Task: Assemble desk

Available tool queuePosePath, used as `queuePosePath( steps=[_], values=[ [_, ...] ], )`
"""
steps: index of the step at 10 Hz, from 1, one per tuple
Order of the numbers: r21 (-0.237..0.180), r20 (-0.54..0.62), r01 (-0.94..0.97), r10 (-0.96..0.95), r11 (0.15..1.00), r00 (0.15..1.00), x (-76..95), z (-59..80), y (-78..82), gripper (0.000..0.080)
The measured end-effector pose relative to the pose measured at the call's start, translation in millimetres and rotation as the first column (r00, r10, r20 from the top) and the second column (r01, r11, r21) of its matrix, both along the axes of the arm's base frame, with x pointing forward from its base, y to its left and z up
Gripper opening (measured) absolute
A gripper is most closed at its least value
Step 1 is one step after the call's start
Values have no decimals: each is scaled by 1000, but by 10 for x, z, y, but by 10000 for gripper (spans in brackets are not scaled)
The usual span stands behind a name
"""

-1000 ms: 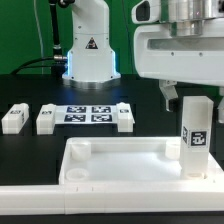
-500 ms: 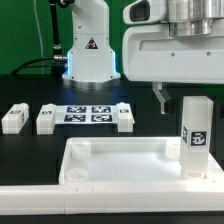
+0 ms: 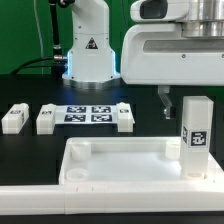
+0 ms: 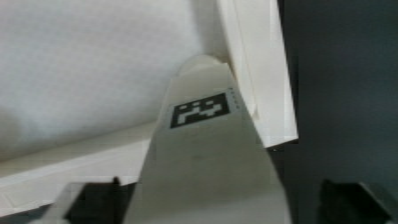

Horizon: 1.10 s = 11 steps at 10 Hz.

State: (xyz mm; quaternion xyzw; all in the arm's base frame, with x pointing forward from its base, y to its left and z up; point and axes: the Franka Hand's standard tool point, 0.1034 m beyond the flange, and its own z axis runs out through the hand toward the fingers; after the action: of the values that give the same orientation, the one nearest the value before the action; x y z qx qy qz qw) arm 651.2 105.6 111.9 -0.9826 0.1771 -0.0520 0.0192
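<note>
The white desk top (image 3: 75, 165), a rimmed tray, lies at the front. One white square-post leg (image 3: 196, 135) with a black-white tag stands upright in its near corner on the exterior view's right. My gripper (image 3: 194, 106) hangs over that leg, with one dark finger (image 3: 166, 100) showing beside the leg's top and apart from it. In the wrist view the tagged leg (image 4: 205, 150) rises between the two dark fingertips of the gripper (image 4: 217, 205). A gap shows on at least one side. The tray's rim (image 4: 254, 60) lies beyond. The jaws are open around the leg.
Three loose tagged legs lie on the black table behind the tray (image 3: 14, 117) (image 3: 45, 120) (image 3: 123, 117). The marker board (image 3: 88, 113) lies among them, and the arm's base (image 3: 88, 50) stands behind it. A long white bar (image 3: 60, 208) runs along the front.
The gripper has turned almost in place above the upright leg. The leg, the desk top and the loose legs have not moved.
</note>
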Motion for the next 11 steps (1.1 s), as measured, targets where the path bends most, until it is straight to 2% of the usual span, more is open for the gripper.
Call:
queuePosePath(
  steps=[1,2,4,6,8,9,10,11],
  values=[
    [13,-3,90,-90,996,996,-2,-1,7,340],
    [18,-6,146,-146,989,989,-4,-3,-4,290],
    [32,-16,297,-297,954,955,-10,-6,-12,290],
    [54,-37,494,-493,868,869,-18,-12,-30,290],
    [111,-94,796,-791,595,604,-31,-33,-93,290],
    [129,-113,850,-844,510,524,-47,-34,-102,291],
    [127,-128,892,-885,434,448,-51,-34,-101,291],
    [123,-147,939,-930,321,337,-54,-35,-92,291]
  ],
)
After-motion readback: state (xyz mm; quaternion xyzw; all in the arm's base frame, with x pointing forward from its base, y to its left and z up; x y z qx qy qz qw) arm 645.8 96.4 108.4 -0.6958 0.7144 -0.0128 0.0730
